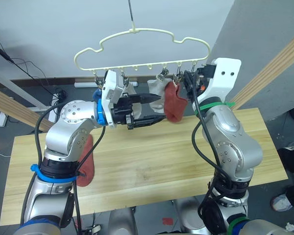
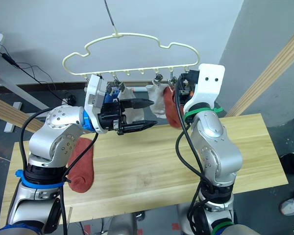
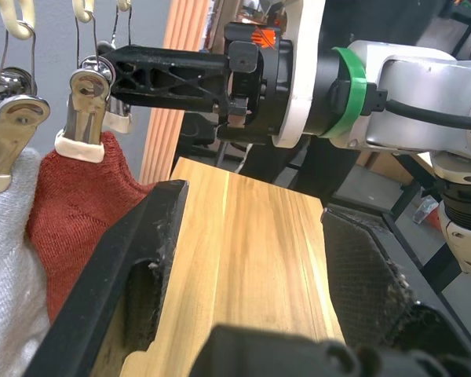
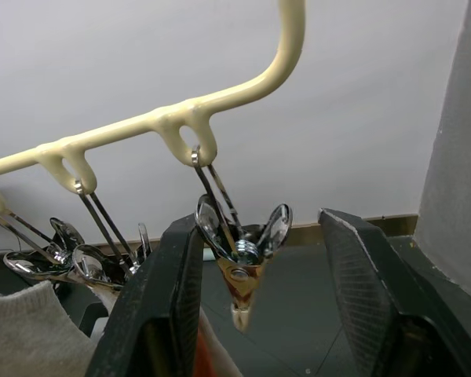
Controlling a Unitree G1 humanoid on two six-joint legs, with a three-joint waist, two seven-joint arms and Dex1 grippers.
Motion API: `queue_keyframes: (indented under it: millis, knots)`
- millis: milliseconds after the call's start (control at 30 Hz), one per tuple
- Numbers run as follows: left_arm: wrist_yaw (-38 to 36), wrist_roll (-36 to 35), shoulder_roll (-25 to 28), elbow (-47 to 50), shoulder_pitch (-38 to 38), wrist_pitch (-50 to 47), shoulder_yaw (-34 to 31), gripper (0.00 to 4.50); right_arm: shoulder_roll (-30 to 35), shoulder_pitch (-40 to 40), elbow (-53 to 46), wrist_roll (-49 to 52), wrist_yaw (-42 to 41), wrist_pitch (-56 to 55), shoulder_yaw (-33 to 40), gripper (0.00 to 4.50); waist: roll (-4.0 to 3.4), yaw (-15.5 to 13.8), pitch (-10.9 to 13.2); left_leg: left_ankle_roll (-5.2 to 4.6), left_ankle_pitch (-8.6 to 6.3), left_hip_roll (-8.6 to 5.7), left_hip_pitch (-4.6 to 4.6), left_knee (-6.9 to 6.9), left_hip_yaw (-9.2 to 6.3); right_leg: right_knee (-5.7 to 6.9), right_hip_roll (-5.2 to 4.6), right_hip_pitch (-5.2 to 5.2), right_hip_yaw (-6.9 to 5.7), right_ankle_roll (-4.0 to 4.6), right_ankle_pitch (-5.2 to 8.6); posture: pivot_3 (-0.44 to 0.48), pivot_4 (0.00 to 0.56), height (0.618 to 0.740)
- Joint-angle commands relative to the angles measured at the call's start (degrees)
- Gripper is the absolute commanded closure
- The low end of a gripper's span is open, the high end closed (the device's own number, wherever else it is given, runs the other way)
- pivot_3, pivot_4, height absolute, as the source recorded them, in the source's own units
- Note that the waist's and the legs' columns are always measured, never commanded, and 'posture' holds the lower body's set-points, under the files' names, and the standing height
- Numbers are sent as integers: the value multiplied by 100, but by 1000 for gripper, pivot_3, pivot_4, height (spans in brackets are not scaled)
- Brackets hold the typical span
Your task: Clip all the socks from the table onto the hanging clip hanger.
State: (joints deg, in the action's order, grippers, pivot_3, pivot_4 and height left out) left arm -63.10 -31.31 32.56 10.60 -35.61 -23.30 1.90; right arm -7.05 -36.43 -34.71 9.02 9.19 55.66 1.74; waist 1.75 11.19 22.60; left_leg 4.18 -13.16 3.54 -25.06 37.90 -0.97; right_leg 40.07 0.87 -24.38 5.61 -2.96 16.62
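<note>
Rust-red sock [image 1: 175,104] on clip hanger [image 1: 142,48]

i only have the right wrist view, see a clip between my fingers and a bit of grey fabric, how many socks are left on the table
Observer: One that I can see, a rust-red sock lying on the table by its near left edge, partly behind the left arm.
Operator: what's hanging already
Observer: Another rust-red sock hangs from a clip near the right end of the clip hanger, with a grey sock clipped just left of it.
Operator: where's the left gripper
Observer: The left gripper is raised over the table, open and empty, pointing at those hanging socks.
Operator: and mine
Observer: The right gripper is open around an empty clip, beside the hung red sock.
</note>
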Motion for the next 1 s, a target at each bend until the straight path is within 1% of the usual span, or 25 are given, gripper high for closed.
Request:
queue_keyframes:
  millis: [33,567,667,833,1000]
  knots:
    - [-25,-16,-3,124,-42,72,-1,1435,-57,26,-366,47,26,-35,25,2139,0,2,0,0,0,0,0,0,0,0,0,0,0,0,0,-325,342,730]
    - [-37,-1,-16,127,-42,77,18,1435,-114,26,-399,116,-30,-71,22,2139,0,5,0,0,0,0,0,1,0,1,0,0,0,0,0,-325,342,730]
    - [-30,15,-26,125,-30,91,30,1435,-106,21,-399,145,-37,-87,23,2764,0,5,0,0,0,0,0,1,0,1,0,0,0,0,0,-325,342,730]
    - [-23,61,-41,131,32,144,38,1435,-78,1,-384,176,-57,-120,4,4410,0,6,0,0,0,0,0,1,0,1,0,0,0,0,0,-331,343,730]
    - [-49,124,-3,135,168,207,11,1435,-30,-3,-389,170,-73,-119,-4,4457,0,8,0,-1,0,0,0,1,0,1,0,0,0,0,0,-331,343,730]
